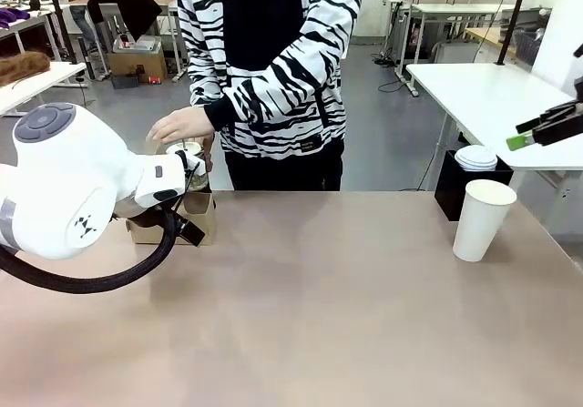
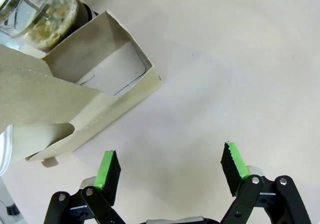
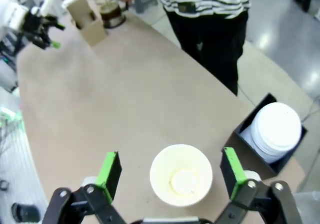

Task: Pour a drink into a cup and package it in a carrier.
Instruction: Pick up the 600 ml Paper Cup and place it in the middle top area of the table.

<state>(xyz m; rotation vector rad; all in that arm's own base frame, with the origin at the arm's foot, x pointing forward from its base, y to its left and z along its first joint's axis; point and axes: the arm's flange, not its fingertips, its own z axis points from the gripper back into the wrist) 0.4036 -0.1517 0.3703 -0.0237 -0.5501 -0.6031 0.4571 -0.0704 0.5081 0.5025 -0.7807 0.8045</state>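
**Both pincers at the opening stage of the task.** The left pincer [image 2: 170, 159] is gaping at full spread and gripping nothing. The carrier [image 2: 90, 93] is lying ahead of its fingertips and off to one side, apart from them, and the slot in view is showing empty. Close behind the carrier, farther from this pincer, a glass pot [image 2: 42, 13] is standing, and the person's hand [image 1: 182, 125] is resting on its top. The drink [image 3: 111, 16] is sitting dark in that pot.

The right pincer [image 3: 170, 154] is likewise gaping wide and carrying nothing. It is hovering above the cup [image 3: 182, 179], which is standing upright on the table [image 1: 319, 316], framed between the two fingers but below them and untouched. A black holder [image 3: 234, 143] stacked with lids [image 3: 276, 129] is standing just beside the cup, past one finger.

The cup's inside is looking white and dry, so by this evidence nothing is poured yet. Pouring, and seating the filled cup in a carrier slot, are both waiting to be done.
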